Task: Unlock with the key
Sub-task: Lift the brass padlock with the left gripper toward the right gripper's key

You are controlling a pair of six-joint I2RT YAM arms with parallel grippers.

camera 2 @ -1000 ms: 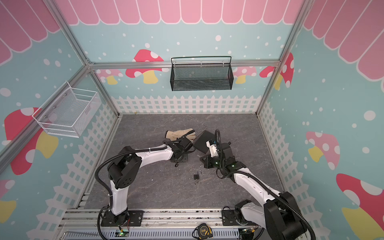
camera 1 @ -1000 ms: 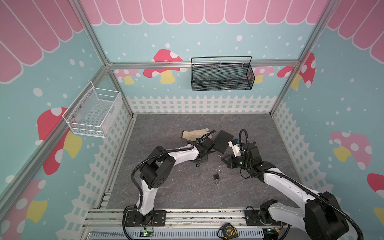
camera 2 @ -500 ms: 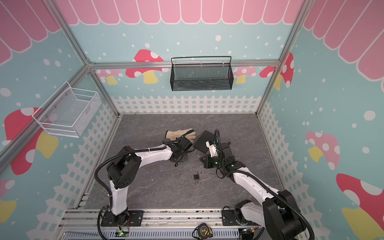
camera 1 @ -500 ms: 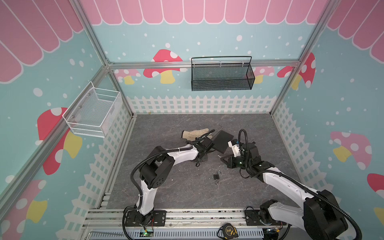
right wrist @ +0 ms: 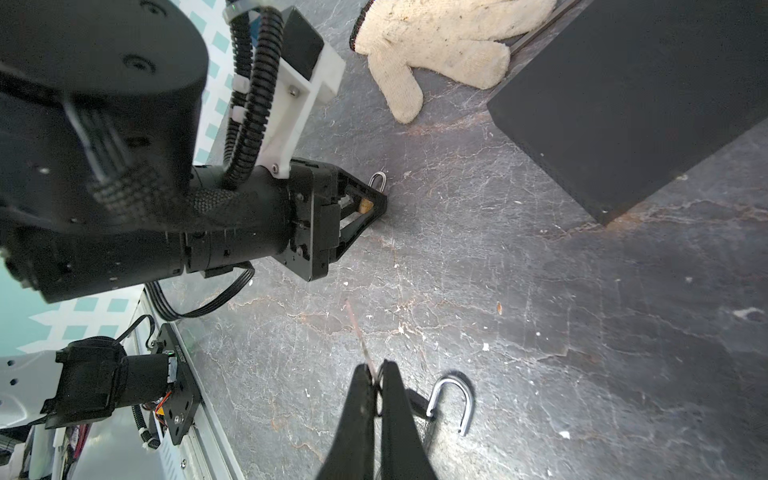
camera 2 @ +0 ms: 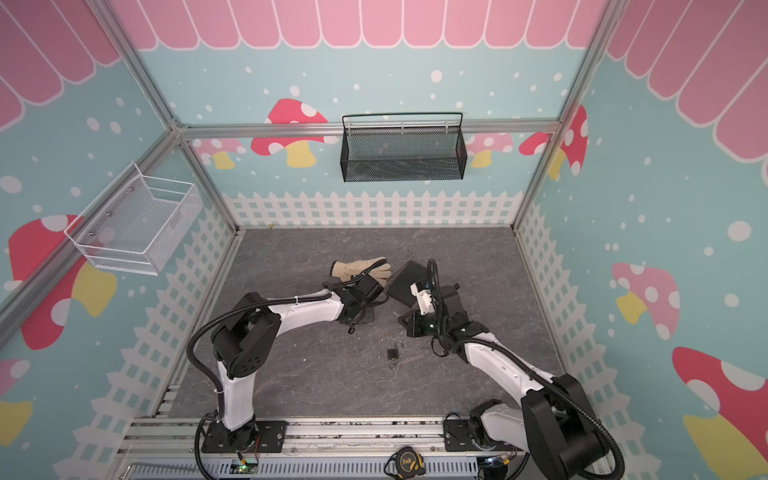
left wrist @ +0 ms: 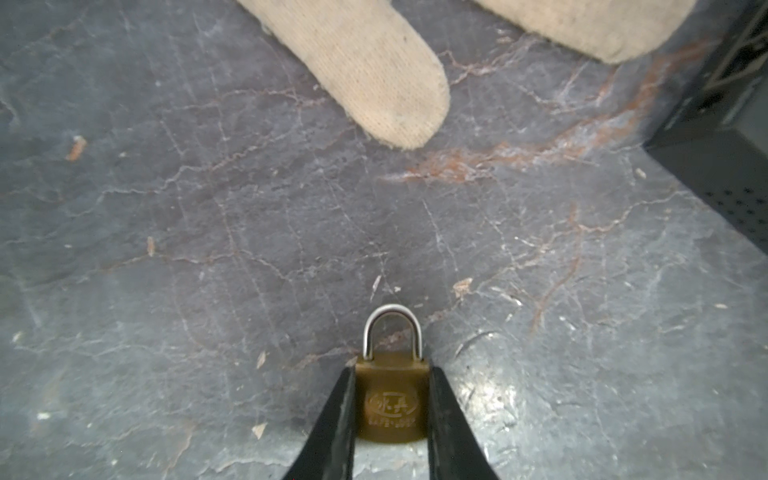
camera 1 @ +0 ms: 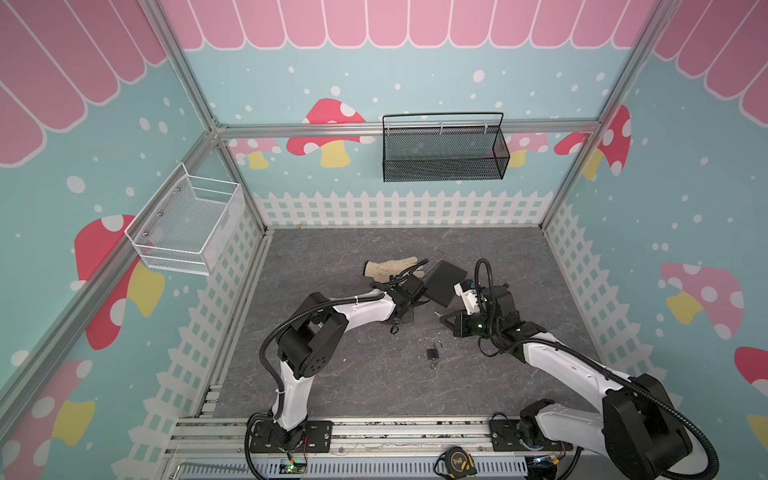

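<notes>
Your left gripper (left wrist: 390, 374) has its jaws pressed against both flat sides of the brass padlock (left wrist: 390, 409). The padlock sits low over the floor (left wrist: 208, 249) in the middle of the cell, just near of the glove (camera 1: 388, 268) and left of the black box (camera 1: 445, 282). Its shackle (left wrist: 392, 328) is seated in the body, so it looks locked.

Your right gripper (right wrist: 377, 368) has its jaws together on the key (right wrist: 357, 330), which it pinches by the head so the thin blade sticks out in front.

A second, dark padlock (camera 1: 432, 353) lies on the floor nearer to you, between the two arms, with its shackle swung open.

Expect the brass padlock to be small, hard and heavy for its size, with smooth sides that can slide or twist under a light pinch. Hold it across the body, as you have it, and leave the shackle free to spring. The keyhole does not show. It probably faces back between the fingers, so you may need to turn the lock.

The key should feel stiff but thin, and it is likely to swivel in the jaws if it meets the lock off-line.
</notes>
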